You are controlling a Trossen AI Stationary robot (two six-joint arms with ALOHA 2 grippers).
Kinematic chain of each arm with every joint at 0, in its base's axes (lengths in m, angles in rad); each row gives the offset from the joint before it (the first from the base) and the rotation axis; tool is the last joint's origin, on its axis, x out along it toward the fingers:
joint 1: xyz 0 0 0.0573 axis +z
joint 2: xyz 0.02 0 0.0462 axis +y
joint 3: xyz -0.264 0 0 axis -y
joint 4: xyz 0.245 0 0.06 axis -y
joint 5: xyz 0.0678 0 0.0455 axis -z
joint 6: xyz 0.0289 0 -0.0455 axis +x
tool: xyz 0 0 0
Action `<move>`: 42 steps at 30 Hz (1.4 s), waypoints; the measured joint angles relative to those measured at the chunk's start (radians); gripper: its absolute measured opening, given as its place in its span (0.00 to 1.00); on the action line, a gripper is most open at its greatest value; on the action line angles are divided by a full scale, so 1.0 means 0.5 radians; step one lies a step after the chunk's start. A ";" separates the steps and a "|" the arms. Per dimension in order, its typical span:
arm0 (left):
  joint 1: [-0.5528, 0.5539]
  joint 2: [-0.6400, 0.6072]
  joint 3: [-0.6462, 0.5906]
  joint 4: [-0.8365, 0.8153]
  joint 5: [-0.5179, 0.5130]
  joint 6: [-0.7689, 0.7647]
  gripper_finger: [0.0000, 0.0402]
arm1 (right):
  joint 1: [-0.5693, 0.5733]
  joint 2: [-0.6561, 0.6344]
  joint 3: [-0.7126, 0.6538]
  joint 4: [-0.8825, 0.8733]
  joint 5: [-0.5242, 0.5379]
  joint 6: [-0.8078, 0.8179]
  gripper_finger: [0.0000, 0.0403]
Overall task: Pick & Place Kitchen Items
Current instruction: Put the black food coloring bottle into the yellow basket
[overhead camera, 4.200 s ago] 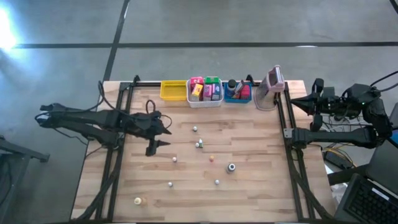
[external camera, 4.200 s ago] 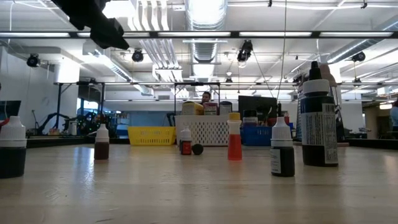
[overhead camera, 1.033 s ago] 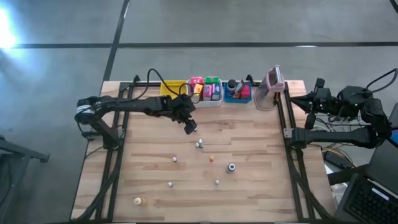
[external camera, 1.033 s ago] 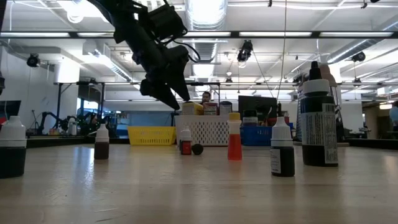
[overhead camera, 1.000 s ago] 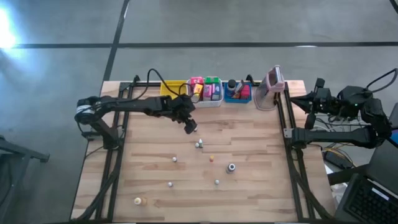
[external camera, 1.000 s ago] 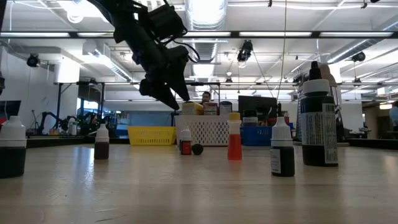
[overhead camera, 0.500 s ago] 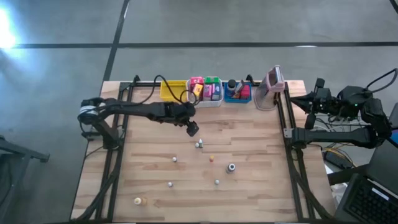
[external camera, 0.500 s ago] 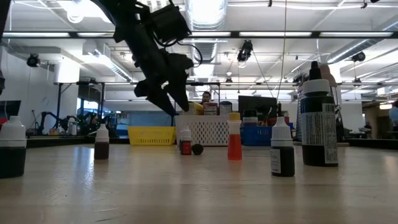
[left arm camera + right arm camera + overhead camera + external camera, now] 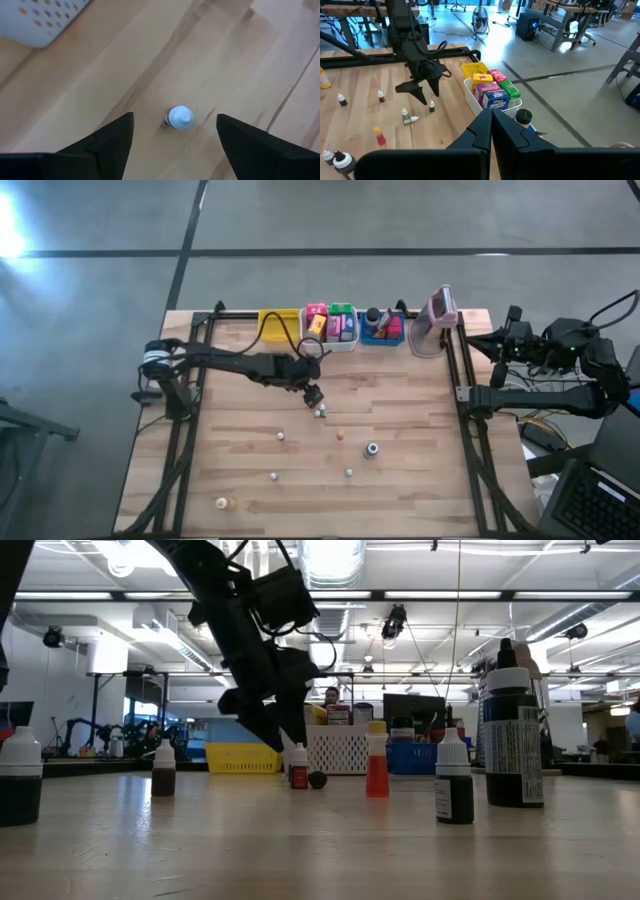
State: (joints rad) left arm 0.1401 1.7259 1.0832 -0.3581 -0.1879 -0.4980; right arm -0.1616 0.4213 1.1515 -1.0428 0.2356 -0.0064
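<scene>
We have the left gripper (image 9: 313, 396) out over the middle of the wooden table (image 9: 420, 480), jaws spread wide and holding nothing. In the left wrist view its two dark fingers (image 9: 111, 142) stand either side of a small white-capped dropper bottle (image 9: 179, 118), seen from straight above; the bottle sits in the gap, a little nearer one finger than the other, and touches neither. From the low view the gripper tips hang just above the tabletop, close to a small bottle standing there.

To do this step well, we judge that we should centre the cap between the fingers first, then come straight down so the pads meet the bottle's body rather than its narrow nozzle. A slanted approach could knock it over, since it is slim and upright. We should close gently and lift plumb.

Nearer the front of the table, the other small bottles are scattered left and right, two of them close together; among the rest are an orange one (image 9: 340, 434) and a larger dark one (image 9: 372, 448). Along the far edge sit the yellow bin (image 9: 278, 326), the white bin (image 9: 328, 326) packed with coloured packets, and the blue bin (image 9: 381, 328).

The right gripper (image 9: 491, 116) waits off the table's right side, fingers pressed together and empty.
</scene>
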 joint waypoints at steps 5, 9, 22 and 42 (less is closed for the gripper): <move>-0.007 0.041 0.002 0.019 0.000 -0.023 0.72 | 0.000 0.000 0.000 0.000 0.000 -0.004 0.02; -0.012 0.049 0.002 0.076 0.005 -0.024 0.71 | 0.000 0.000 0.000 0.000 0.001 0.005 0.02; -0.014 0.050 -0.010 0.081 0.012 -0.056 0.51 | 0.000 0.000 0.000 0.000 0.001 0.003 0.02; -0.014 0.078 -0.014 0.107 0.014 -0.044 0.48 | 0.000 0.000 0.000 0.000 0.002 0.000 0.02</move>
State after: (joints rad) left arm 0.1329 1.7649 1.0763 -0.3046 -0.1810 -0.5198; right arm -0.1616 0.4213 1.1515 -1.0429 0.2366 -0.0065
